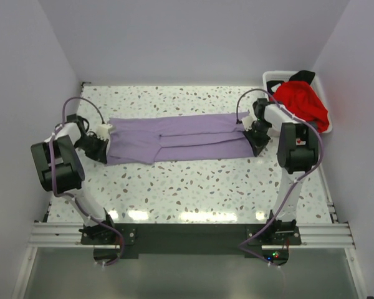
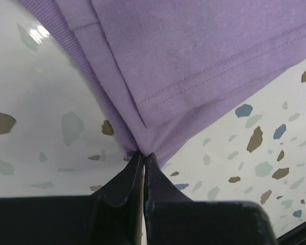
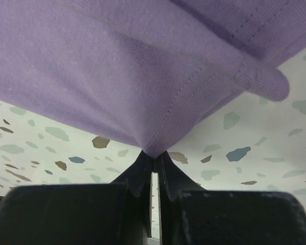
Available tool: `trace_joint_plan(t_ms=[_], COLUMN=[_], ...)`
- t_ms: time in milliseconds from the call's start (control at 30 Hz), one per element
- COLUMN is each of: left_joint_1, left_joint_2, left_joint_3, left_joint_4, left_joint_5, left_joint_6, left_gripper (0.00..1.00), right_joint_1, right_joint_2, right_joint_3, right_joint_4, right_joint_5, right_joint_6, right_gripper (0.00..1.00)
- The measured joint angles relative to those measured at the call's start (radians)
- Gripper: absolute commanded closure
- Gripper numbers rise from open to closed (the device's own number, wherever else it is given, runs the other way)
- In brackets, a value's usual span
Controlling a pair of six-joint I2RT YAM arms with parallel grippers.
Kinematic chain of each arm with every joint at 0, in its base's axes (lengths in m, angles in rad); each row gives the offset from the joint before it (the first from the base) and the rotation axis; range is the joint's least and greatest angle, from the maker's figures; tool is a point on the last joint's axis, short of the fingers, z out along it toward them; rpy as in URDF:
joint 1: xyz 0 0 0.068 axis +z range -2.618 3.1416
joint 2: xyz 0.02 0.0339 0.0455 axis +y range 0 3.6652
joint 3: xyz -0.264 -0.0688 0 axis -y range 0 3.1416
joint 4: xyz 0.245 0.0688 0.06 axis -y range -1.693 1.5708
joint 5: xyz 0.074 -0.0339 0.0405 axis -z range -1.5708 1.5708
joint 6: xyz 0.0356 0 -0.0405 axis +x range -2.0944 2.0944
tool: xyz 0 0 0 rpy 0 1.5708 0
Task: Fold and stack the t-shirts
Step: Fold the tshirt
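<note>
A lavender-purple t-shirt (image 1: pixel 174 141) lies folded into a long band across the middle of the speckled table. My left gripper (image 1: pixel 103 149) is shut on its near left corner; in the left wrist view the black fingertips (image 2: pixel 137 163) pinch the purple cloth (image 2: pixel 204 56) just above the tabletop. My right gripper (image 1: pixel 254 147) is shut on the near right corner, and the right wrist view shows the hem (image 3: pixel 143 76) bunched between its fingertips (image 3: pixel 166 166). A bright red t-shirt (image 1: pixel 302 103) and a black one (image 1: pixel 302 76) sit in the basket.
A white plastic basket (image 1: pixel 273 79) stands at the back right corner of the table, just behind the right arm. Pale walls close in the back and both sides. A metal rail (image 1: pixel 187 233) with the arm bases runs along the near edge.
</note>
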Motion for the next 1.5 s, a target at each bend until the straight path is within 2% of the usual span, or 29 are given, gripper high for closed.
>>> trace_joint_plan(t_ms=[167,200,233,267,300,333,367,600,767,933,1100,1300,1500], left_joint_1=[0.006,0.006,0.006,0.006,0.007,0.008,0.014,0.045,0.044,0.040,0.029,0.019,0.018], left_joint_2=[-0.069,-0.087,-0.104,-0.115,-0.127,-0.139,-0.154,-0.244,-0.233,-0.186,-0.151,-0.093,-0.035], left_joint_3=[-0.071,-0.083,-0.092,-0.097,-0.097,-0.097,-0.097,-0.028,0.045,0.020,-0.027,-0.040,-0.040], left_joint_4=[-0.021,-0.029,-0.036,-0.042,-0.049,-0.052,-0.055,-0.090,-0.097,-0.090,-0.072,-0.023,0.014], left_joint_5=[-0.007,-0.007,-0.007,-0.007,-0.006,-0.006,-0.002,0.081,0.160,0.192,0.195,0.171,0.129], left_joint_6=[0.009,0.010,0.010,0.010,0.009,0.008,0.006,-0.029,-0.093,-0.180,-0.258,-0.335,-0.380], left_gripper=[1.00,1.00,0.86,0.79,0.73,0.65,0.63,0.59,0.58,0.57,0.57,0.57,0.58], right_joint_1=[0.004,0.004,0.004,0.004,0.004,0.004,0.003,0.024,0.171,0.377,0.525,0.629,0.706], right_joint_2=[-0.032,-0.033,-0.034,-0.034,-0.035,-0.040,-0.051,-0.238,-0.335,-0.246,-0.150,-0.068,0.011], right_joint_3=[-0.047,-0.050,-0.050,-0.050,-0.050,-0.050,-0.050,-0.001,-0.008,-0.024,-0.064,-0.110,-0.116], right_joint_4=[0.009,0.008,0.006,0.005,0.004,0.002,-0.003,-0.005,0.128,0.314,0.532,0.744,0.880], right_joint_5=[0.041,0.047,0.049,0.051,0.054,0.060,0.059,-0.111,-0.274,-0.405,-0.461,-0.483,-0.482], right_joint_6=[-0.056,-0.065,-0.072,-0.075,-0.081,-0.084,-0.080,0.052,0.259,0.500,0.727,0.953,1.106], right_gripper=[1.00,0.75,0.63,0.50,0.47,0.46,0.45,0.47,0.47,0.47,0.46,0.46,0.46])
